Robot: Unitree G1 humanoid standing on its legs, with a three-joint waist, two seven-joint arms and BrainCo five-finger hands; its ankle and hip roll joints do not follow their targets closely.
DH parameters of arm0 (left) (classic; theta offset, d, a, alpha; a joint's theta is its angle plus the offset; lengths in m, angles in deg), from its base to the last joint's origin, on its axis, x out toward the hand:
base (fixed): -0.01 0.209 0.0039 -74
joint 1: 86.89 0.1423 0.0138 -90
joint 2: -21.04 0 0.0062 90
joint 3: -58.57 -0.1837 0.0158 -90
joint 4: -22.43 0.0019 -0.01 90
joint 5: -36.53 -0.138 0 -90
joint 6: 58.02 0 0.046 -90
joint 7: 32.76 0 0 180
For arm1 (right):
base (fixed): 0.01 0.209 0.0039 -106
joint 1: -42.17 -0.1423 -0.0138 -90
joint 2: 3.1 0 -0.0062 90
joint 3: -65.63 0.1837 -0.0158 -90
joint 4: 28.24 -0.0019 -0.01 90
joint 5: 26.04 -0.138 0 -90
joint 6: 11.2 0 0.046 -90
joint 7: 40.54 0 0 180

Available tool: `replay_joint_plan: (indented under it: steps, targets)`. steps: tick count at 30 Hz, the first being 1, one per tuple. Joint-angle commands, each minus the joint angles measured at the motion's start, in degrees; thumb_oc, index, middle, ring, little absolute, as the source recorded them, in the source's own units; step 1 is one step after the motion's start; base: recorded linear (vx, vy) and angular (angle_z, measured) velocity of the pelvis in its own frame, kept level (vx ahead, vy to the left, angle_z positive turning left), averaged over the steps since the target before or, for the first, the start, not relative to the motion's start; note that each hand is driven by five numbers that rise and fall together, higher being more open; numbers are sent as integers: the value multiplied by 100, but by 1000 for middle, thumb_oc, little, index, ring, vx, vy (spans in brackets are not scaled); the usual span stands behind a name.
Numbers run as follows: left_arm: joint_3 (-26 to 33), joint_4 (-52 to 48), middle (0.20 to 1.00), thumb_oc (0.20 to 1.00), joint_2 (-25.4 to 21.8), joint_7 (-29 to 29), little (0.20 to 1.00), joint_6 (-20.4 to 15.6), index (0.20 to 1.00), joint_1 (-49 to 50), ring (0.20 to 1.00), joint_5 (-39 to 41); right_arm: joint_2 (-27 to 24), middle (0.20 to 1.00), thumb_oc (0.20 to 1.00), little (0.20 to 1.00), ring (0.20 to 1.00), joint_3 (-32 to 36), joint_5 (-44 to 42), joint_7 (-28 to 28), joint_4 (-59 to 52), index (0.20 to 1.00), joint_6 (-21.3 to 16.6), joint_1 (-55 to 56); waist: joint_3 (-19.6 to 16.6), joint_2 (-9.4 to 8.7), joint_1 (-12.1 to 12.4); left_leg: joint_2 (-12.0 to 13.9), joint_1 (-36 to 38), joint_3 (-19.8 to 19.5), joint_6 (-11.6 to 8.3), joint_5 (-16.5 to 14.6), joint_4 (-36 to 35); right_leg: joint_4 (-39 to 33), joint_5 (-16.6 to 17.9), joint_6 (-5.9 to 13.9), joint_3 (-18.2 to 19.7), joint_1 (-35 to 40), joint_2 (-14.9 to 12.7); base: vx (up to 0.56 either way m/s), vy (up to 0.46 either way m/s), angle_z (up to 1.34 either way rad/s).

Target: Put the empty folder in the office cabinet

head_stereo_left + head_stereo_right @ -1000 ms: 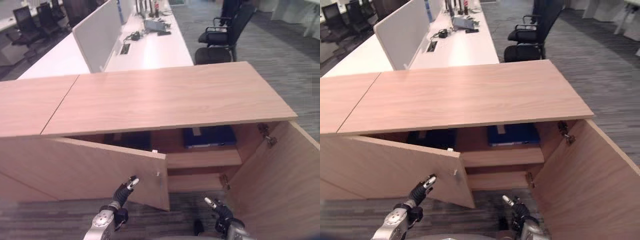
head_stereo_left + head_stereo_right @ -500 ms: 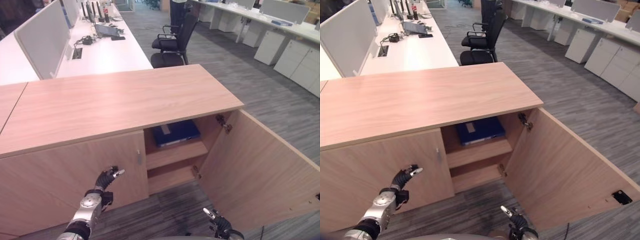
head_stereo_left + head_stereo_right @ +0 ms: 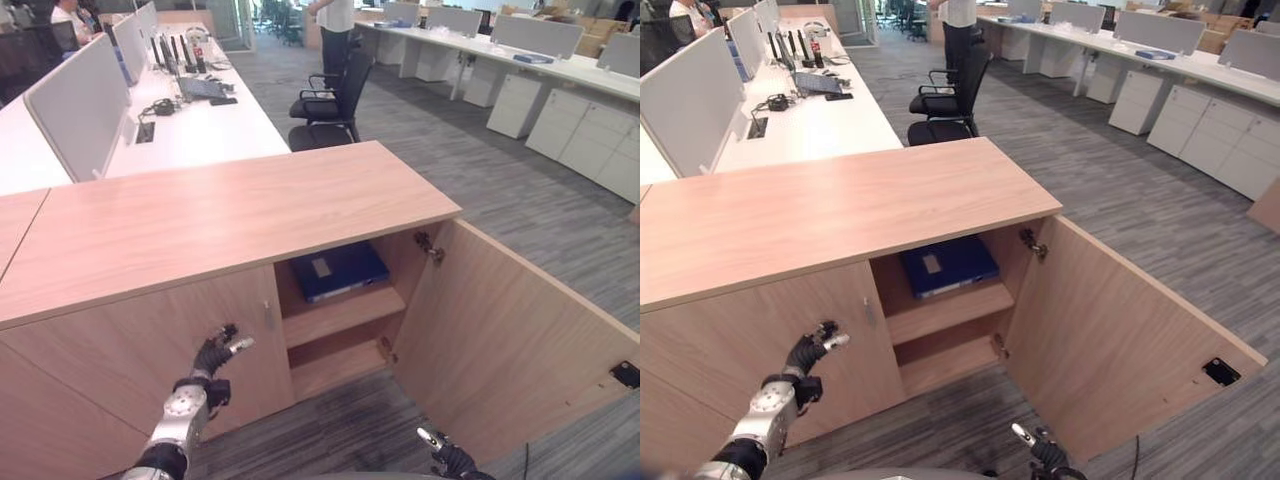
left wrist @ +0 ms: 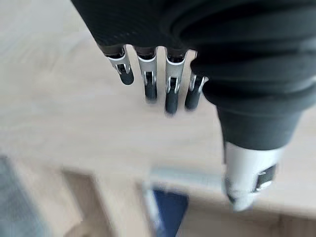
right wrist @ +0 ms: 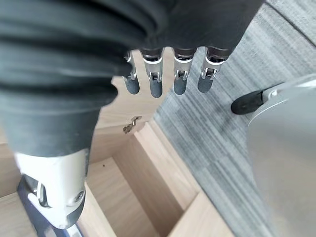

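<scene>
The blue folder (image 3: 341, 270) is seen lying flat on the upper shelf of the cabinet (image 3: 230, 215), near the centre of the view. The left hand (image 3: 214, 353), at 8 o'clock, is held before the closed door (image 3: 130, 360) with relaxed, empty fingers. The right hand (image 5: 170, 74), at 5 o'clock, is likewise loosely extended, beside the open door (image 3: 500, 335).

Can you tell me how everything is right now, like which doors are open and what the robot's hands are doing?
Left cabinet door: closed.
Right cabinet door: swung wide open.
Blue folder: lying flat on the upper shelf.
Left hand: open, holding nothing, in front of the closed door.
Right hand: open, empty, low by the open door.
</scene>
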Motion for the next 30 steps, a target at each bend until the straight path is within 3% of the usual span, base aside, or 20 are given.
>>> replay_joint_plan:
  steps: [1,2,5,6,7,10,11,14,20,27,30]
  targets:
    - [-3,-256,1000,1000,5,163,1000,-292,1000,-344,1000,-203,88,1000,1000,1000,1000,78,238,46,130,1000,-139,-470,290,81,-29,-139,-304,3,173,-128,70,851,-305,502,-381,-350,-229,-82,-31,-23]
    - [-85,-474,1000,1000,67,237,1000,-266,1000,-168,1000,-141,102,1000,1000,1000,1000,138,185,58,158,1000,-139,-530,361,113,-23,-94,-339,92,163,-100,70,1052,-312,550,-649,-443,-255,-84,-45,-21]
    - [-232,-602,1000,1000,82,345,1000,-225,1000,-42,1000,-175,109,1000,1000,1000,1000,183,159,64,196,1000,-121,-556,395,144,-40,-63,-355,124,150,-73,70,1157,-370,551,-710,-481,-267,-29,-70,-15]
    - [-370,-814,1000,1000,60,451,1000,-207,1000,83,1000,-238,109,1000,1000,1000,1000,246,160,101,224,1000,-116,-604,421,204,-23,38,-355,228,118,-56,70,1197,-312,551,-904,-506,-510,-26,-131,-5]
    - [-373,-821,1000,1000,60,451,1000,-204,1000,89,1000,-239,108,1000,1000,1000,1000,249,162,102,224,1000,-115,-601,425,205,-21,37,-347,226,117,-61,70,1204,-321,554,-905,-500,-511,-34,-173,-18]
    - [-553,-1089,1000,1000,-35,555,1000,-147,1000,189,1000,-379,125,1000,1000,1000,1000,329,200,148,265,1000,-103,-717,453,281,107,224,-342,512,17,-41,88,1224,-109,505,-1779,-467,-1177,-39,-166,-44]
    - [-617,-1192,1000,1000,-75,640,1000,-131,1000,280,1000,-382,121,1000,1000,1000,1000,333,207,151,315,1000,-102,-743,399,231,160,234,-370,684,-21,-38,134,1041,-37,531,-2101,-292,-1344,-33,-166,-67]
    - [-612,-1272,1000,1000,-70,699,1000,-109,1000,452,1000,-397,124,1000,1000,1000,1000,342,237,166,365,1000,-81,-697,305,131,207,203,-366,822,-55,-10,182,694,61,626,-2163,-30,-1342,20,-159,-50]
    - [-489,-1162,1000,1000,38,731,1000,-61,1000,634,1000,-226,-10,1000,1000,1000,1000,243,265,109,266,1000,-62,-606,286,187,119,479,-234,916,-284,104,262,314,-80,535,-1829,119,-963,53,-222,-47]
    - [-376,-671,1000,1000,170,625,1000,-42,1000,629,1000,-208,-235,1000,1000,1000,1000,253,126,108,285,1000,-125,-636,344,399,-188,1021,-132,1116,-576,322,535,290,-434,240,-1399,90,-402,31,-212,-24]
    - [-366,-295,1000,1000,264,583,1000,-31,1000,596,1000,-237,-300,1000,1000,1000,1000,184,98,94,284,1000,-151,-690,394,489,-289,1307,-103,1159,-722,552,866,215,-596,102,-1282,206,-125,81,-203,-32]
